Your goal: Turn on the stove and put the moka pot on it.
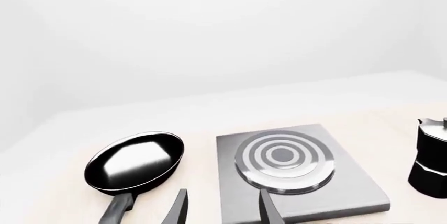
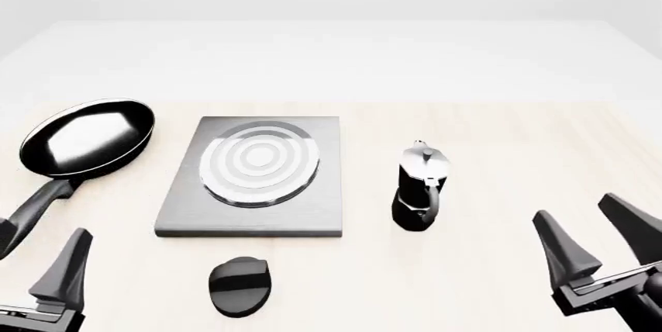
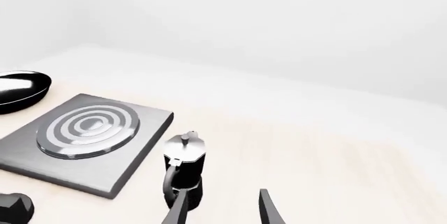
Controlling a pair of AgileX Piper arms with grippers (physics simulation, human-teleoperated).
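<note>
The stove (image 2: 188, 212) is a flat grey slab with a silver ring burner (image 2: 259, 163), lying mid-table. Its small black oval knob (image 2: 240, 286) lies on the table just in front of it. The moka pot (image 2: 419, 189), black base and silver top, stands upright to the right of the stove. My left gripper (image 2: 36, 253) is open and empty at the near left, in front of the pan's handle. My right gripper (image 2: 597, 229) is open and empty at the near right, apart from the pot. The right wrist view shows the pot (image 3: 185, 165) just beyond my open fingers (image 3: 179, 208).
A black frying pan (image 2: 88, 138) lies left of the stove, with its handle pointing toward my left gripper. In the left wrist view, the pan (image 1: 136, 161), the stove (image 1: 349, 192) and the pot (image 1: 433, 161) lie ahead of the gripper (image 1: 223, 207).
</note>
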